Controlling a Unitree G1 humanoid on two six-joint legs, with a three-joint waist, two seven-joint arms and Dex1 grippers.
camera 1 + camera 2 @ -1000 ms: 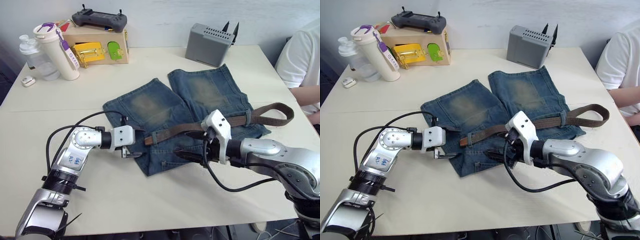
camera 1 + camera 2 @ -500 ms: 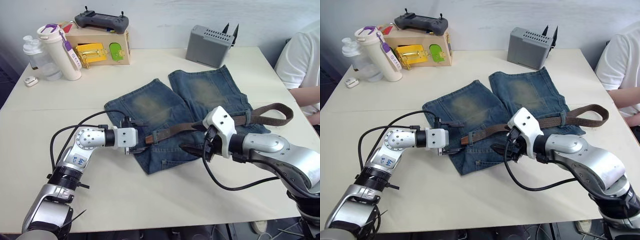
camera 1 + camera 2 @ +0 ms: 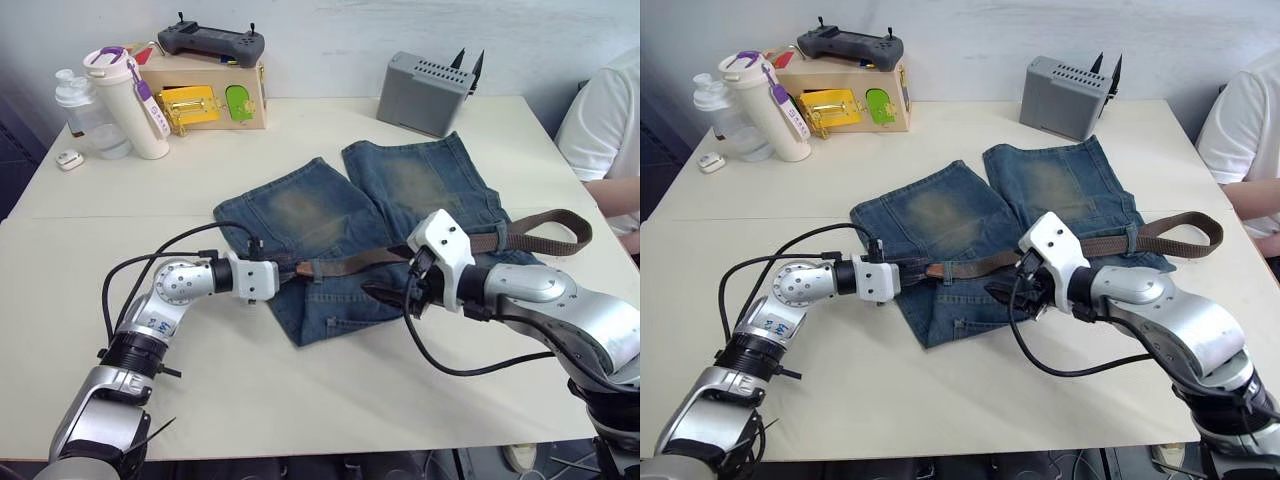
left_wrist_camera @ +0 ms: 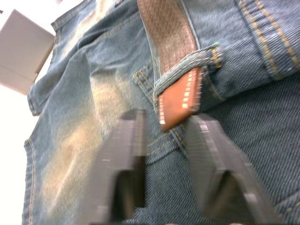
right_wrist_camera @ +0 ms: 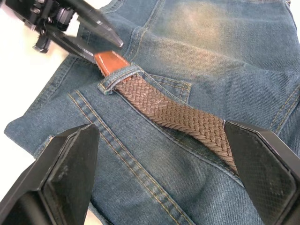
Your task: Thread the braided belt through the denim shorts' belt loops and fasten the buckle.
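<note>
Item, left side: my left gripper [image 4: 164,154], fingers apart, lay level with the tan tip of the braided belt [image 3: 350,264], which poked out of one of the belt loops [image 4: 187,63] and sat just ahead of the gap between the two fingers. The belt's long axis ran along the waistband, so the tip pointed back at this gripper, the nearer of my two.

Item, centre: one pair of denim shorts [image 3: 310,215], flat on the table [image 3: 300,400], waistband toward me.

Item, right side: my right gripper [image 3: 1012,295], fingers wide apart and holding nothing, hovered over the shorts beside the belt.

Count: one belt, two loops seen threaded (the buckle I could not make out).
</note>
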